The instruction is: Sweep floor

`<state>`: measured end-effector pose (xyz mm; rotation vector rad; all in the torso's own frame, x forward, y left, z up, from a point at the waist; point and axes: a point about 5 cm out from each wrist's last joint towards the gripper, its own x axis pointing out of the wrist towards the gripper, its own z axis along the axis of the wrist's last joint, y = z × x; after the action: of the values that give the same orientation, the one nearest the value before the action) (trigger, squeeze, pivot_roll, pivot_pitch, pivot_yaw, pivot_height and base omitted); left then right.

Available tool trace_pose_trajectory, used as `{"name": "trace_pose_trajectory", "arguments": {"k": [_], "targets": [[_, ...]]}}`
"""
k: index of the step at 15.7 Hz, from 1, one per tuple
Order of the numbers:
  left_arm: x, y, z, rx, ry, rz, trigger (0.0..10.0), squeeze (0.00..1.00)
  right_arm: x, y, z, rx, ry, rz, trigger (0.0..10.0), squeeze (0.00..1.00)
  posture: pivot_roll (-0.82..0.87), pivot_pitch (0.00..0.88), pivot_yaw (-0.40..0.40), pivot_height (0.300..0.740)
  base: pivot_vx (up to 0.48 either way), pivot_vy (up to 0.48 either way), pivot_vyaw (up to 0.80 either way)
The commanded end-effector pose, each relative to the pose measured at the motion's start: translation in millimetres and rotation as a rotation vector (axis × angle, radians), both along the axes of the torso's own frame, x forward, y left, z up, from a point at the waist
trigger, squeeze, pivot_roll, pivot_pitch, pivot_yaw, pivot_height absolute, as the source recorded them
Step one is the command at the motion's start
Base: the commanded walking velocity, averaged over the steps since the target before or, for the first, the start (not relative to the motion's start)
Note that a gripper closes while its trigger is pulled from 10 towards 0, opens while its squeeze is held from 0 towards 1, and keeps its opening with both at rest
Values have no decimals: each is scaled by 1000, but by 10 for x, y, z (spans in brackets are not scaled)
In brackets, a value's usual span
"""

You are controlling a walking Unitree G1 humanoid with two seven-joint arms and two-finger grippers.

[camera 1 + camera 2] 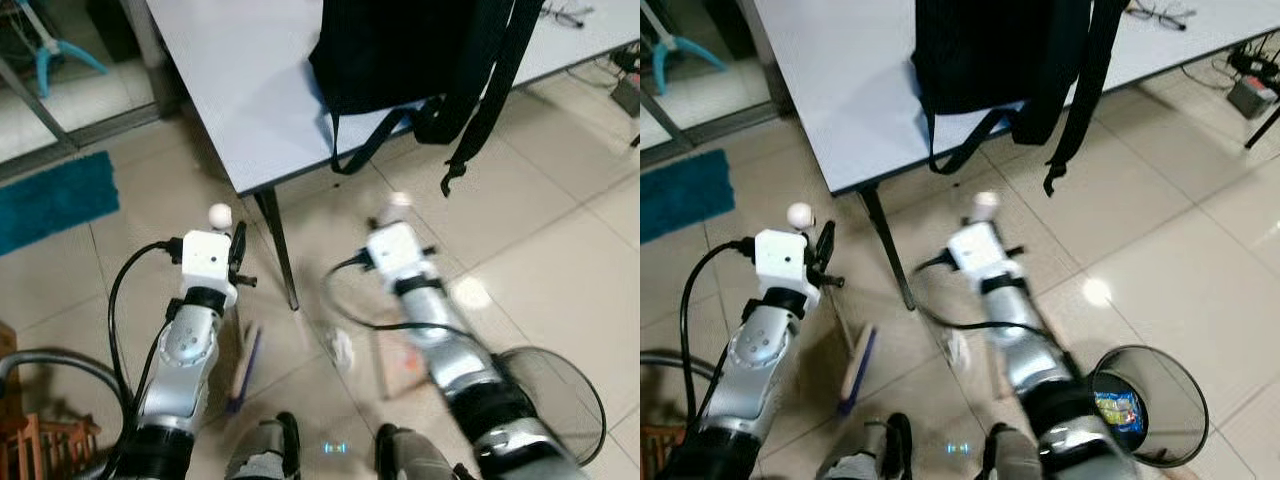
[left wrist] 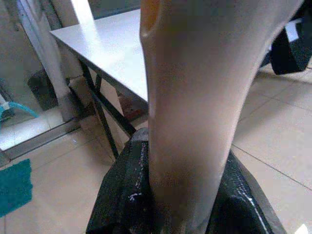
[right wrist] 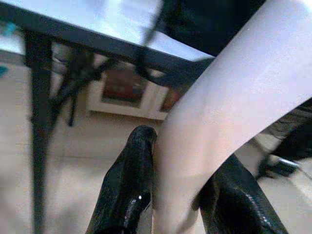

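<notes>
Both grippers clamped on handles — left gripper (image 2: 170,195) on broom handle (image 2: 204,97), broom head (image 1: 855,365) on floor; right gripper (image 3: 185,185) on dustpan handle (image 3: 234,112). Litter (image 1: 342,347) not yet swept — trash bin (image 1: 1185,385) near.

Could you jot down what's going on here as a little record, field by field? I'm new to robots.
Left gripper: shut on the broom handle
Broom head: on the tiled floor beside the left arm
Right gripper: shut on a pale dustpan handle, arm blurred
Bin: at the robot's right, a wrapper inside
Table: ahead, a black backpack on it, straps hanging over the edge
Mat: teal, far left
</notes>
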<state>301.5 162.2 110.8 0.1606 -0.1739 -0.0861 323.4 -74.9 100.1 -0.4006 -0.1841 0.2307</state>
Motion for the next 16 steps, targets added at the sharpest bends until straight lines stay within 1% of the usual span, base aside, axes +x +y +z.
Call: {"name": "trace_pose_trajectory", "arguments": {"k": [1,3,4,7,9,11,13,15,16], "targets": [[15,71,-30,-3,1,36,10000,0,-46,99,-52,-8,1,35,10000,0,45,302,57,740,0,0,0],[73,78,-53,-10,3,47,10000,0,-121,209,-117,-15,10,87,10000,0,35,308,51,740,0,0,0],[157,62,-81,-12,7,58,10000,0,-194,262,-177,-2,26,115,10000,0,30,310,45,740,0,0,0],[278,5,-85,-33,13,74,10000,0,-218,264,-198,60,58,99,10000,0,10,312,39,740,0,0,0],[384,-137,-48,-75,15,69,10000,0,-213,266,-173,144,88,78,10000,0,-10,310,37,740,0,0,0],[411,-218,-42,-109,18,63,10000,0,-213,271,-168,176,98,73,10000,0,-14,309,38,740,0,0,0],[371,-435,-98,-167,26,12,10000,0,-209,278,-158,223,122,64,10000,0,-15,307,40,740,0,0,0],[348,-471,-124,-182,29,1,10000,0,-202,283,-144,236,127,64,10000,0,-15,307,40,740,0,0,0],[327,-491,-122,-225,24,-5,10000,0,-186,293,-124,250,132,63,10000,0,-13,305,36,740,0,0,0]]}}
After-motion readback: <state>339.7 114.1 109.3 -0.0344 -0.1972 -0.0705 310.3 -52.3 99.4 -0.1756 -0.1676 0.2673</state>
